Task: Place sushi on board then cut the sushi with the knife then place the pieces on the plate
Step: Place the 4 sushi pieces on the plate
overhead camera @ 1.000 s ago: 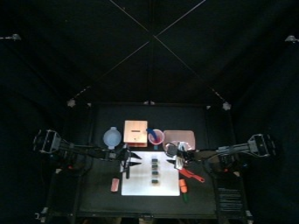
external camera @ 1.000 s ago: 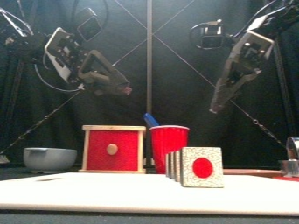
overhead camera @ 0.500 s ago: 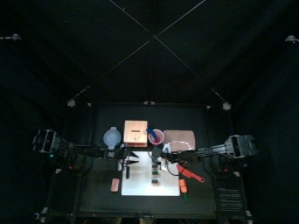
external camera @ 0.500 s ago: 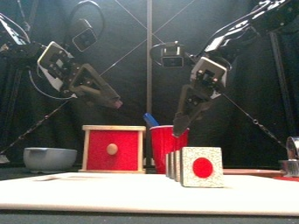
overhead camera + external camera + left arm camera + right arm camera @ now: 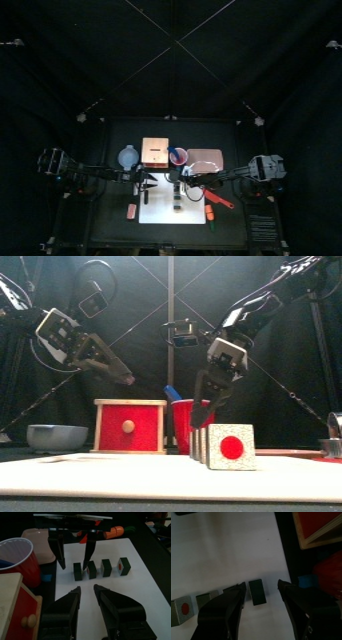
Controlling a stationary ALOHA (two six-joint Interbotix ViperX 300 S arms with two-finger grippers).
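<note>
Several dark green sushi pieces (image 5: pixel 100 568) with red centres stand in a row on the white cutting board (image 5: pixel 167 222), small gaps between them. My right gripper (image 5: pixel 260 585) is open and low over the board, its jaws on either side of the end piece (image 5: pixel 256 593) nearest the red cup (image 5: pixel 194 424). In the front view the right gripper (image 5: pixel 199 424) hangs just behind the row (image 5: pixel 222 446). My left gripper (image 5: pixel 87 594) is open and empty, held above the board's left part (image 5: pixel 147 182). The pink plate (image 5: pixel 206 158) lies behind the board to the right.
The wooden box (image 5: pixel 131 426) with its red drawer front stands left of the cup, the blue-grey bowl (image 5: pixel 58 436) further left. A red knife (image 5: pixel 219 200) and an orange toy (image 5: pixel 211 212) lie at the board's right edge, another orange toy (image 5: pixel 131 211) at its left.
The right arm has swung in from the right and come down to the back end of the sushi row. The left gripper has sunk a little lower.
</note>
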